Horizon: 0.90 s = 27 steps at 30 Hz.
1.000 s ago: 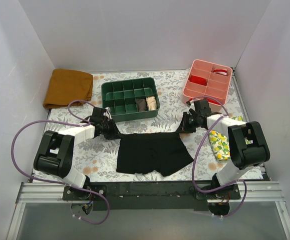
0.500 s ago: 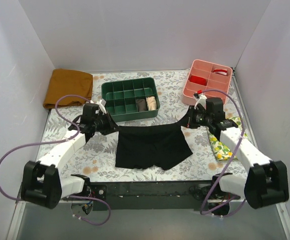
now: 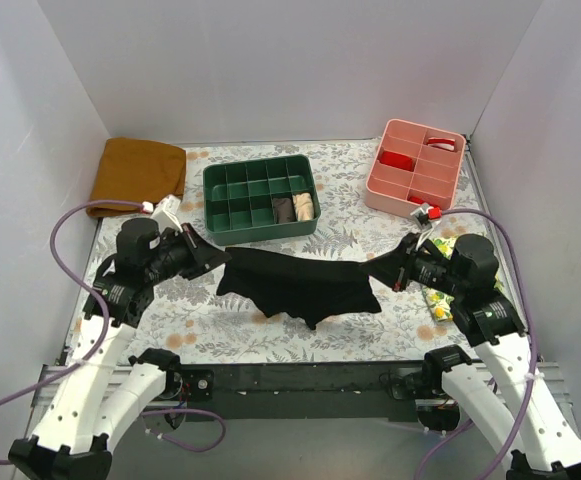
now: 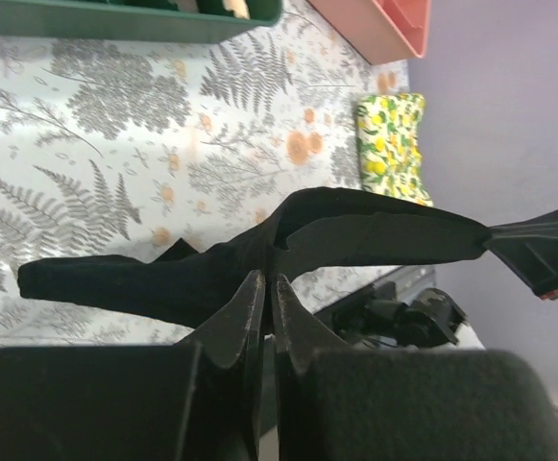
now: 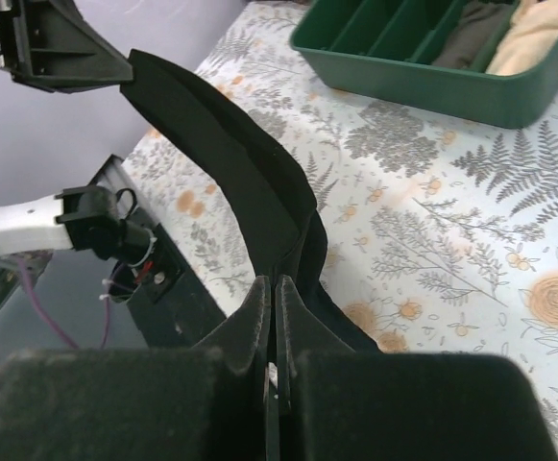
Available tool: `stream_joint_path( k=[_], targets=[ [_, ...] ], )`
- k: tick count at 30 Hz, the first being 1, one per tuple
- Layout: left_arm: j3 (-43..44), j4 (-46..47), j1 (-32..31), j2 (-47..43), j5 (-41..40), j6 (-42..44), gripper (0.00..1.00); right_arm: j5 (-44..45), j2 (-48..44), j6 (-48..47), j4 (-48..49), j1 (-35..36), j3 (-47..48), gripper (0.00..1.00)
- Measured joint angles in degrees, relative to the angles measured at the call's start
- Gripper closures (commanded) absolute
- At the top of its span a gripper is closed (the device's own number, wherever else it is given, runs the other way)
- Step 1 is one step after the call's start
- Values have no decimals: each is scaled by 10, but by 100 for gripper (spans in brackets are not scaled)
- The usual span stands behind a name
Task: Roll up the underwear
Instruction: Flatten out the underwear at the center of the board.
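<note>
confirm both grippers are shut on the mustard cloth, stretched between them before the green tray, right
No. The left gripper and right gripper are shut on the black underwear; the mustard cloth lies in the far left corner. Top view shows it.

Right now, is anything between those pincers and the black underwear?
Nothing visible. The left pincer and the right pincer are each shut on one end of the underwear, which hangs stretched between them.
</note>
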Motion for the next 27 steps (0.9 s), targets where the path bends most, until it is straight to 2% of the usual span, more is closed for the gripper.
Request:
stream_joint_path(
  k=[4,9,14,20,27],
  targets=[
    [41,-61,0,-35,10,-22,100,-23,-26,10,-28,1,26,99],
    [107,-141,0,-41,-2,-31,100,-16,-4,-11,-91,1,106,99],
    [68,-174,0,-35,-9,-37,100,34,51,-23,-125,1,116,99],
    [15,-148,0,92,-17,-32,100,123,188,-22,-122,2,82,99],
    [28,-27,0,300,-21,-3,100,176,404,-42,-70,1,79,99]
  ],
)
